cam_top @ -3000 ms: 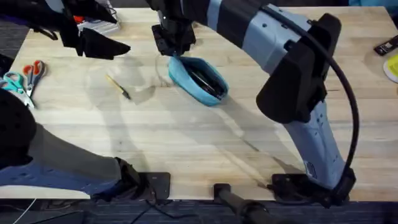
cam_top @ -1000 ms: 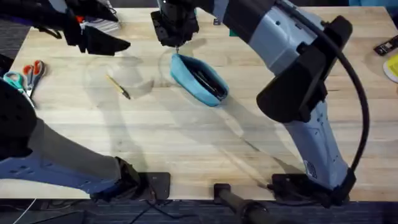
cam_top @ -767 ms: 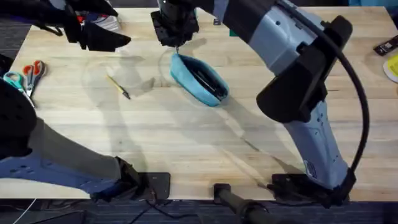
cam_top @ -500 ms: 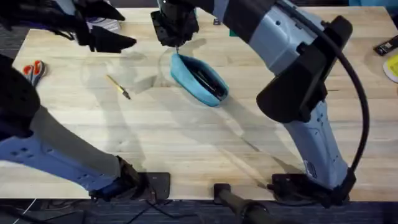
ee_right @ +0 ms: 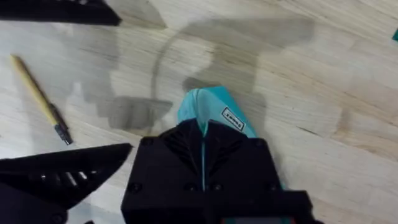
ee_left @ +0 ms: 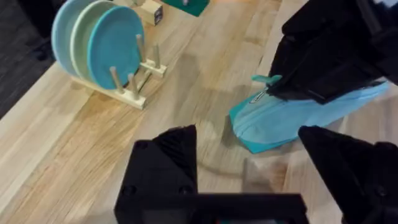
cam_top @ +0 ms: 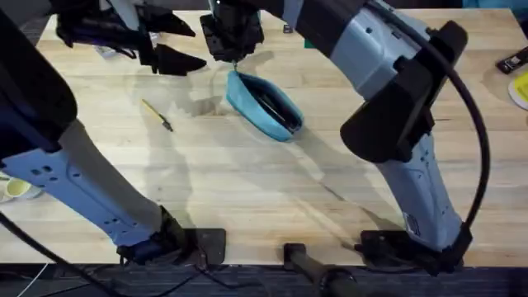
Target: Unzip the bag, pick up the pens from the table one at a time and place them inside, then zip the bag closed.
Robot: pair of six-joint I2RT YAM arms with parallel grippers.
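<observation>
The light blue bag (cam_top: 252, 101) lies slanted on the table (cam_top: 247, 190), behind its middle, with its zipper slit open. Dark pens (cam_top: 275, 109) show inside the slit. My right gripper (cam_top: 234, 58) stands over the bag's far left end, shut on the teal zipper pull (ee_left: 267, 79). In the right wrist view that gripper (ee_right: 203, 140) covers the bag (ee_right: 211, 106) below its tip. My left gripper (cam_top: 188, 45) hangs open just left of that end, touching nothing. Its fingers (ee_left: 168, 152) frame the bag's corner (ee_left: 292, 118).
A thin yellow stick with a dark tip (cam_top: 157, 114) lies left of the bag, also visible in the right wrist view (ee_right: 37, 96). A wooden rack of teal plates (ee_left: 106, 50) stands beyond the bag. Small objects (cam_top: 511, 59) sit at the table's right edge.
My left arm has swung right, bringing its open gripper close to the bag's far end and covering the scissors. The right gripper has held still on the zipper end for the last second.
</observation>
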